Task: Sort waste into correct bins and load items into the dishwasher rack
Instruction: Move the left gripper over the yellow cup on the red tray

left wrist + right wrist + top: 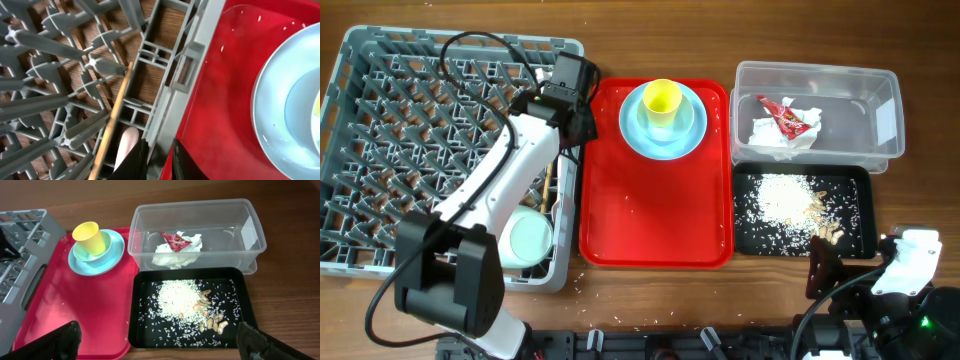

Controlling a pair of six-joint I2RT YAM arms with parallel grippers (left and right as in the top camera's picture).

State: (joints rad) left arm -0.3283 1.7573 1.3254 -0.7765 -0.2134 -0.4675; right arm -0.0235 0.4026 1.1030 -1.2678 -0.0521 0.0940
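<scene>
The grey dishwasher rack point(410, 140) fills the left side. The pale bowl point(530, 238) lies in its near right corner and a wooden chopstick point(115, 120) lies among the pegs by its right wall. My left gripper point(160, 162) hangs over that wall, its jaws a little apart and holding nothing. A pale rounded piece point(125, 147) lies under its left finger; I cannot tell what it is. The blue plate point(663, 125) carries the yellow cup point(662, 100). My right gripper point(160, 347) stands wide open and empty in front of the black tray point(150, 330).
The plate and cup rest on a red serving tray point(650, 220) between the rack and the bins. The clear tub point(860, 110) holds the white napkin point(782, 137) and red wrapper point(788, 118). Rice and scraps point(785, 195) cover the black tray.
</scene>
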